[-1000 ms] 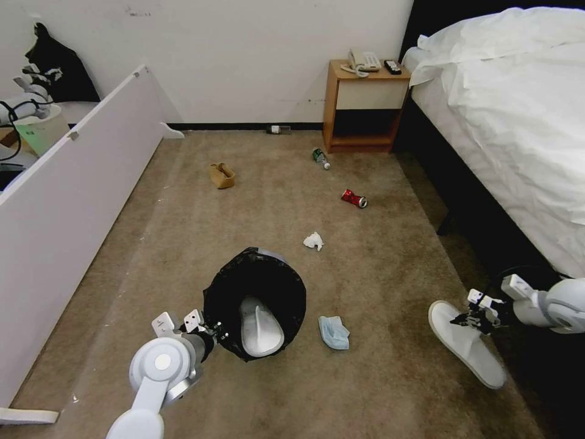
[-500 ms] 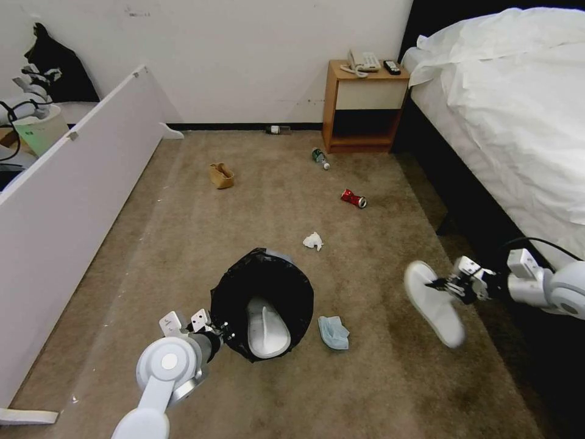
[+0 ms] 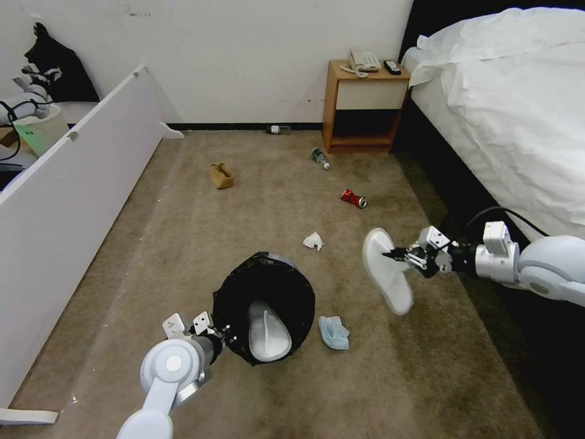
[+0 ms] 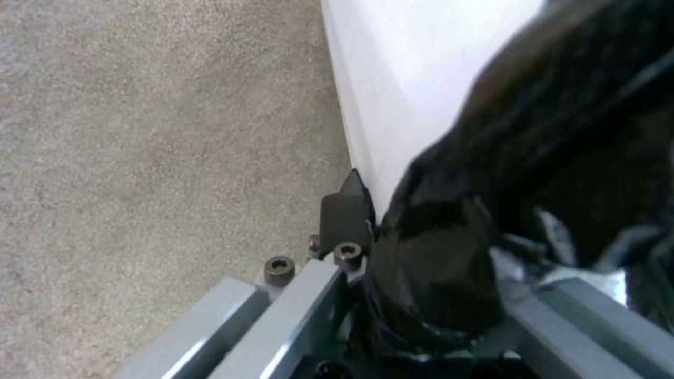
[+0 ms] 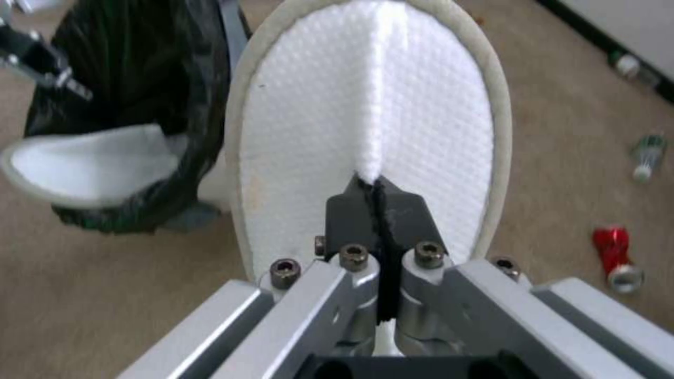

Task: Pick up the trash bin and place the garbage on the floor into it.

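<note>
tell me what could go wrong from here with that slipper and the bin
The right tool pinches only a fold of the slipper, which hangs in the air, so it may slip out. The bin, held tilted at its rim by the left tool, already holds another slipper filling part of the opening, so this one could catch the rim and fall on the carpet.

two slippers [image 3: 386, 271], two bottles [image 3: 321, 157], I think, plus one each: can [image 3: 353, 197], tissue [image 3: 313, 241], mask [image 3: 333, 332], paper bag [image 3: 222, 175], bin [image 3: 263, 305]
</note>
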